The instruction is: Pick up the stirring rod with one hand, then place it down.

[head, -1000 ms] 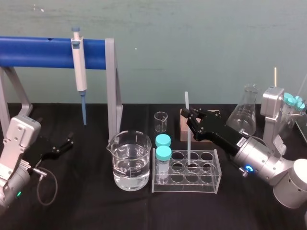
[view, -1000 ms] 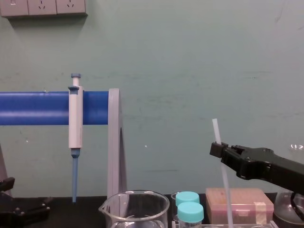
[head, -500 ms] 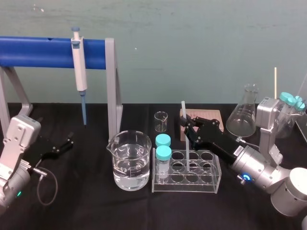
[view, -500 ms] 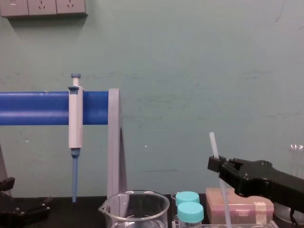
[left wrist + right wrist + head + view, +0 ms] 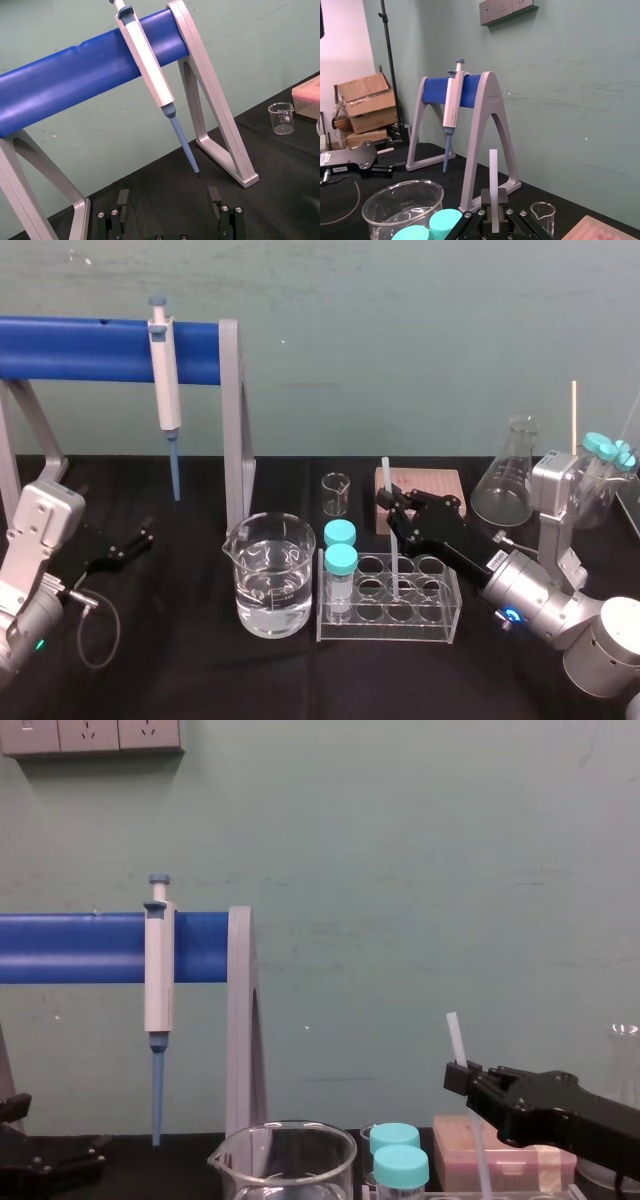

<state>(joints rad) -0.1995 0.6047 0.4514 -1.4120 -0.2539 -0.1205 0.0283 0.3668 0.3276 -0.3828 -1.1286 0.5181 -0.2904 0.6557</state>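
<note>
Placement of the stirring rod (image 5: 395,562) seems to be the step in hand. The right gripper (image 5: 392,506) has its jaws pressed together on the rod, somewhat below the rod's upper end, and the rod stands nearly upright with a slight lean. Its lower end reaches down into a middle well of the clear rack (image 5: 400,630), which stands on the black table. I cannot tell whether the end already touches the floor of the rack.

To do this step well, the gripper should go straight down, with no push to the side, until the rod's end rests on the bottom of the well. Only then should the jaws spread, and slowly, so that the rod settles against the well's rim and does not jump. After release the gripper should draw back along its own arm (away from the rod's free top). The two capped vials (image 5: 341,560) stand in the rack just beside, and the beaker (image 5: 268,575) of water is near, so a sideways sweep would be risky.

The left gripper (image 5: 128,540) rests on the table at the robot's left, well apart, with its fingers spread.
</note>
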